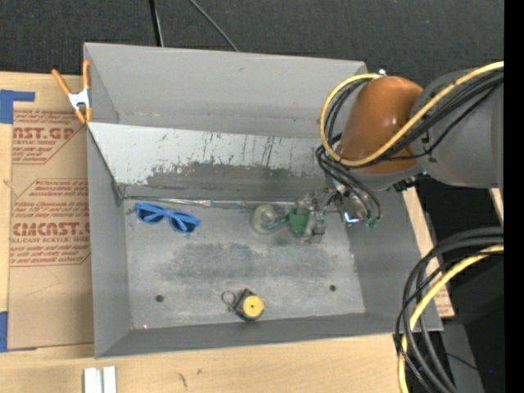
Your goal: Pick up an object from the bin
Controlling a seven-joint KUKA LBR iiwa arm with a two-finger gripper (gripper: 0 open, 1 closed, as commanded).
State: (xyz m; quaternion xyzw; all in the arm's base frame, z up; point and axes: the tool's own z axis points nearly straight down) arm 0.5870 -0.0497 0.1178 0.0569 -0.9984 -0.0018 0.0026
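Hovering low at the bin's (106,236) right-middle, gripper (314,219) sits just beside a small clear round object with green end (274,218); open or closed, can't tell. Blue sunglasses (166,217) well apart, left.

Arm (458,129) from right, pincer (314,218) low.

My bin (110,252) is dull grey, its floor scuffed with paler streaks. In it are bright blue sunglasses (168,217), a yellow disc edged in black (248,305), and a cloudy pale-green ball (266,218) beside a darker green piece (299,218). My wrist cover (381,121) is orange-brown, looped by yellow and black cables (324,125).
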